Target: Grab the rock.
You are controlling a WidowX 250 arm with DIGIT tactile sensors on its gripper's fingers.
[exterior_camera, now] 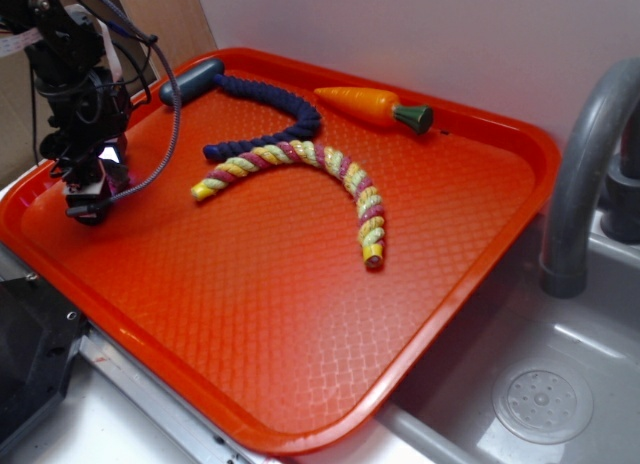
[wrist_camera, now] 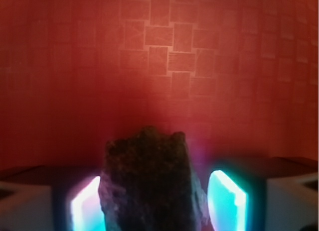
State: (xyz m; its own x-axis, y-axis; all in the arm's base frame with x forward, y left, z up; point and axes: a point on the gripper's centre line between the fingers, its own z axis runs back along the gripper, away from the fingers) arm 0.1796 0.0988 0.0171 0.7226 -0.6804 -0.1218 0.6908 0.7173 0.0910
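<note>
In the wrist view the rock (wrist_camera: 149, 186), dark, lumpy and pitted, fills the space between my two glowing fingertips. The left pad (wrist_camera: 85, 206) lies against its side, and the right pad (wrist_camera: 227, 201) meets its lower bulge, with a thin gap higher up. My gripper (wrist_camera: 154, 206) is shut on the rock. In the exterior view the gripper (exterior_camera: 90, 206) is low over the left end of the orange tray (exterior_camera: 300, 314). I cannot make out the rock there, as the fingers hide it.
On the far part of the tray lie a multicoloured twisted rope (exterior_camera: 300, 169), a navy rope with a grey-blue handle (exterior_camera: 195, 79) and an orange toy carrot (exterior_camera: 370, 106). A grey faucet (exterior_camera: 585, 164) and a sink (exterior_camera: 540, 384) are to the right.
</note>
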